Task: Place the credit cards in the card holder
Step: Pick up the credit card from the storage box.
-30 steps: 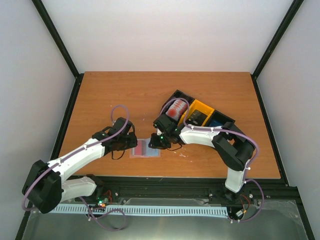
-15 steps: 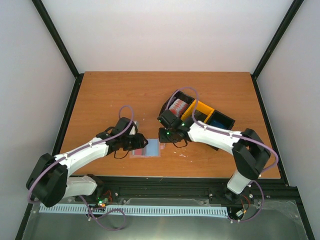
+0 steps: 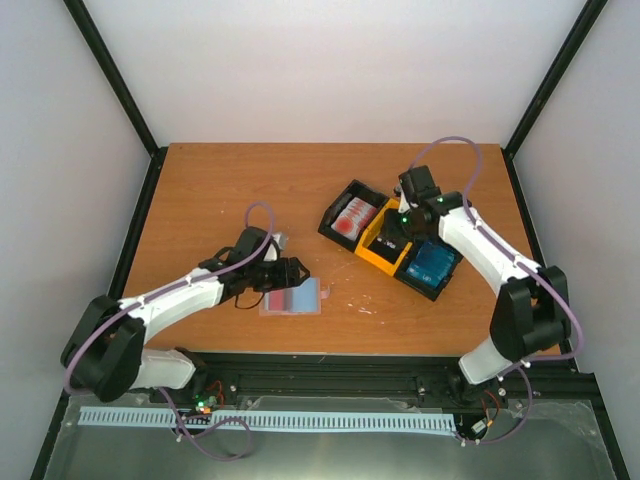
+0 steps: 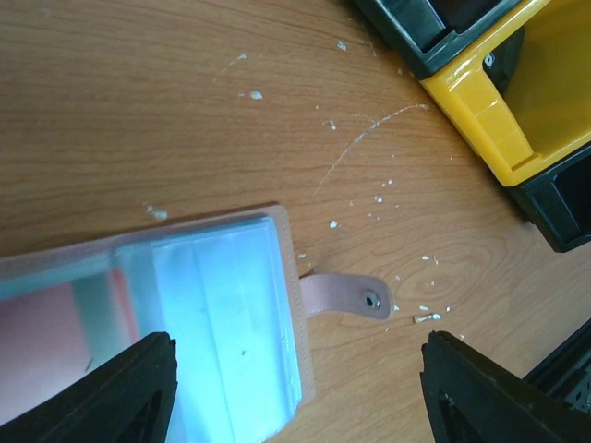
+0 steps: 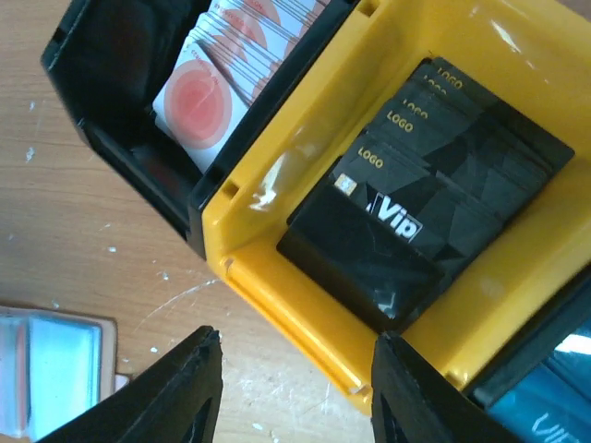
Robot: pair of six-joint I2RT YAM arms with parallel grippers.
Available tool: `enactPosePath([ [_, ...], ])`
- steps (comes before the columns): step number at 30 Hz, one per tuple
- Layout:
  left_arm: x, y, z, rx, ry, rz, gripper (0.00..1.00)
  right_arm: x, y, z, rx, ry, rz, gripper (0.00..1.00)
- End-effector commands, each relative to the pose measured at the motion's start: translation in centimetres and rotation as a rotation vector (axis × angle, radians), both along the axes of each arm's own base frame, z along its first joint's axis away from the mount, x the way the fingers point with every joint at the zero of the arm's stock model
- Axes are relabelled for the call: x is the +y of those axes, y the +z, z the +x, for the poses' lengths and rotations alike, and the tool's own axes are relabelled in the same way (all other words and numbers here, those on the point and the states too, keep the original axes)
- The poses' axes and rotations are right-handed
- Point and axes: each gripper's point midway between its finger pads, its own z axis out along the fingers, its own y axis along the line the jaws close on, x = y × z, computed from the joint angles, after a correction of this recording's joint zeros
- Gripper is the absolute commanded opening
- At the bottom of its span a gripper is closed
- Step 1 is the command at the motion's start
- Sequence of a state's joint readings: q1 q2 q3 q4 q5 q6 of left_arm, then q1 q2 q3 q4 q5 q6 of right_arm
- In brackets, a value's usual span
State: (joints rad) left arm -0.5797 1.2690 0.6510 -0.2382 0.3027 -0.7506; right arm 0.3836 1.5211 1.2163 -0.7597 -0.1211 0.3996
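Observation:
The card holder (image 3: 293, 298) lies open on the table, with a red card (image 4: 46, 323) and a blue card (image 4: 222, 314) inside its see-through pockets. Its tan strap (image 4: 346, 297) sticks out to the right. My left gripper (image 3: 288, 271) hovers open and empty over the holder's right edge (image 4: 297, 406). My right gripper (image 3: 395, 230) is open and empty above the tray's yellow front wall (image 5: 295, 397). Red-and-white credit cards (image 3: 352, 213) stand in the tray's left compartment (image 5: 226, 78). Blue cards (image 3: 432, 266) lie in its right one.
The black-and-yellow tray (image 3: 372, 252) sits at mid-right, angled. Its yellow middle compartment (image 5: 305, 175) holds a stack of black VIP cards (image 5: 425, 221). The card holder's corner shows at lower left in the right wrist view (image 5: 55, 369). White specks dot the wood.
My right arm has swung away from the card holder, up and right, to the tray. My left gripper has shifted right along the holder.

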Motion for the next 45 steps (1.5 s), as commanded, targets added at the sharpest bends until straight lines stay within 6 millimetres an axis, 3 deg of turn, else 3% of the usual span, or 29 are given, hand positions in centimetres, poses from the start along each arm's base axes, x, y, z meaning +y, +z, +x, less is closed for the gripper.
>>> enactPosePath([
  [1, -2.3, 2.4, 2.6, -0.06, -0.041, -0.06, 0.74, 1.3, -0.8, 1.0, 0.056, 0.148, 0.01, 0.45],
  [5, -3.4, 2.6, 3.5, -0.064, -0.077, -0.068, 0.72, 0.4, -2.8, 2.8, 0.09, 0.2, -0.113, 0.44],
  [14, -6.4, 3.7, 6.0, -0.116, -0.114, -0.143, 0.67, -0.6, -5.7, 4.0, 0.108, 0.441, -0.287, 0.47],
  [18, -8.6, 3.1, 7.1, -0.113, -0.102, -0.145, 0.61, -0.2, -7.7, 3.6, 0.177, 0.56, -0.295, 0.47],
  [23, -10.5, 0.9, 7.8, -0.043, -0.026, -0.167, 0.5, 0.2, -8.9, 3.2, 0.203, 0.639, -0.272, 0.47],
  [28, -11.7, -1.0, 8.6, 0.029, 0.045, -0.199, 0.48, -0.3, -10.1, 3.5, 0.21, 0.652, -0.311, 0.49],
  [37, -13.3, -1.1, 10.1, 0.08, 0.115, -0.292, 0.52, -0.3, -12.3, 3.5, 0.247, 0.647, -0.313, 0.52],
  [45, -13.8, -2.4, 10.9, 0.13, 0.152, -0.288, 0.43, -1.8, -13.2, 4.4, 0.222, 0.607, -0.405, 0.58],
])
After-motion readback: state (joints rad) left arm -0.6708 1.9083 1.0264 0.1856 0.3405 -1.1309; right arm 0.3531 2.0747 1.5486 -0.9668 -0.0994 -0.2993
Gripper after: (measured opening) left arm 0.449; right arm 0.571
